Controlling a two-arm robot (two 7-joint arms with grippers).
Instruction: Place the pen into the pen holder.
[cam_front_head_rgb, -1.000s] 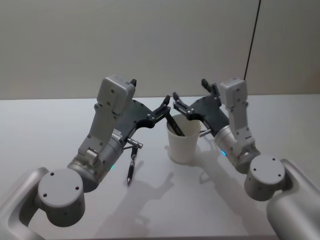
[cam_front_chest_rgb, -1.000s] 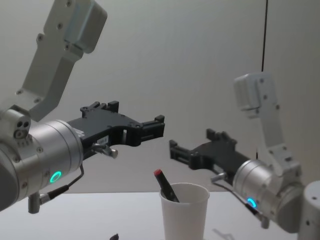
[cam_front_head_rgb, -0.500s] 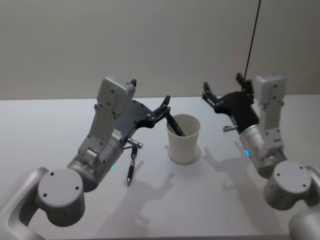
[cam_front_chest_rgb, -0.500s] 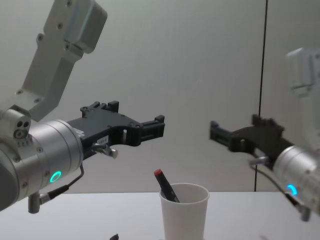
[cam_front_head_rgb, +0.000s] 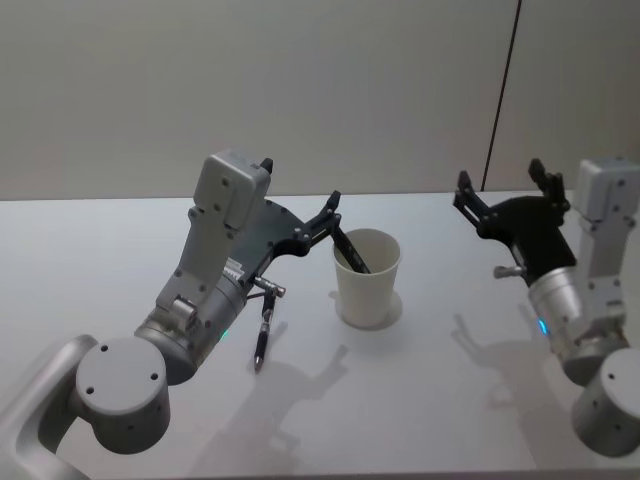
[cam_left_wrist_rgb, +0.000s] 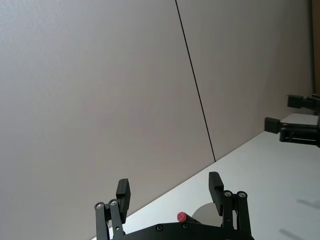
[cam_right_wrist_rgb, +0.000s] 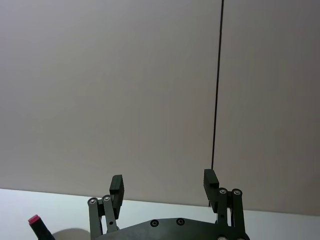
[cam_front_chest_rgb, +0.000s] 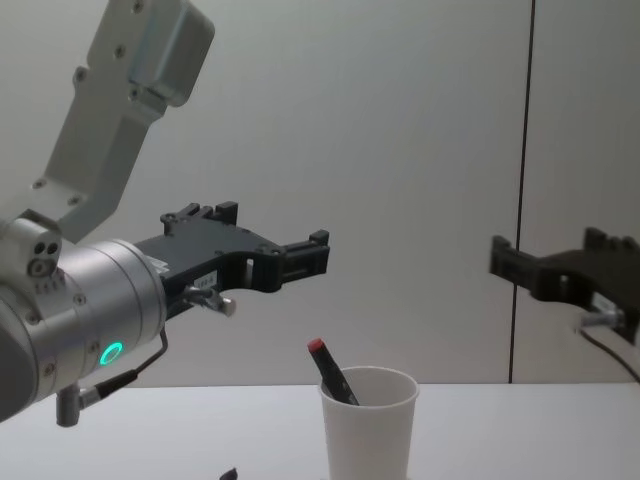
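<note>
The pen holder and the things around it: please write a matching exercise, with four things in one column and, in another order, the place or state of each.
1. pen holder
2. red-tipped pen
3. second pen
4. right gripper

a. lying flat on the table
b. open, to the right of the pen holder
c. standing upright on the table
d. leaning inside the pen holder

Pairs: 1-c, 2-d, 3-a, 4-b.

Pale grey boxy links (cam_front_head_rgb: 225, 215) and rounded silver joints (cam_front_head_rgb: 118, 390) with dark screws carry the matte black left gripper (cam_front_chest_rgb: 320, 252) and right gripper (cam_front_chest_rgb: 500, 257). A teal ring light (cam_front_chest_rgb: 110, 352) glows on the left wrist, beside a thin black cable (cam_front_chest_rgb: 128, 378).
</note>
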